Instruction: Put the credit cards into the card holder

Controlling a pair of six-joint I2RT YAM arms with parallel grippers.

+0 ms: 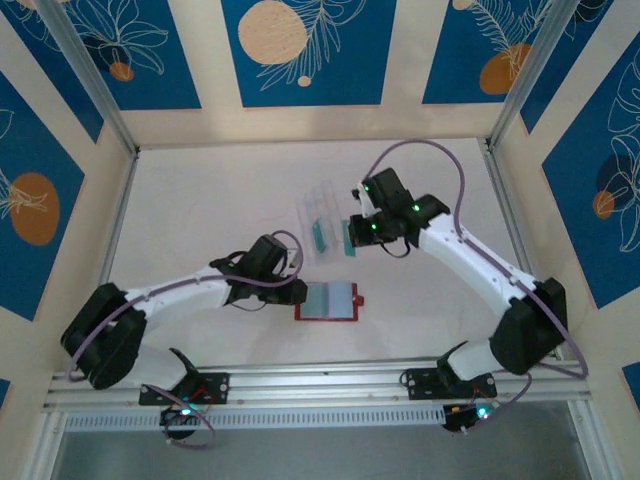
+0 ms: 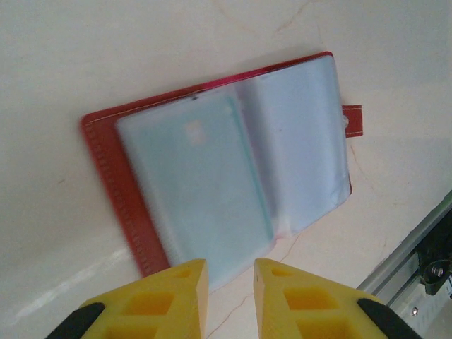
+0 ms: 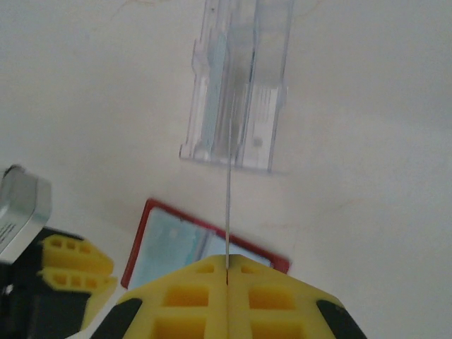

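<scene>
The red card holder [image 1: 327, 301] lies open on the table, its clear sleeves up. In the left wrist view one teal credit card [image 2: 205, 183] sits inside the left sleeve of the card holder [image 2: 106, 162]. My left gripper [image 2: 231, 265] hovers at the holder's left edge, jaws a little apart with nothing between them; from above it [image 1: 299, 292] is at the holder's left side. My right gripper [image 3: 227, 260] is shut on a credit card [image 3: 228, 205] seen edge-on, held behind the holder [image 3: 145, 247]. From above, that card [image 1: 352, 232] hangs at the right gripper [image 1: 360, 231].
A clear plastic case [image 1: 321, 205] lies behind the holder, with another teal card [image 1: 317, 237] at its near end. In the right wrist view the case [image 3: 240, 106] is beyond the held card. An aluminium rail [image 1: 320, 385] runs along the near edge.
</scene>
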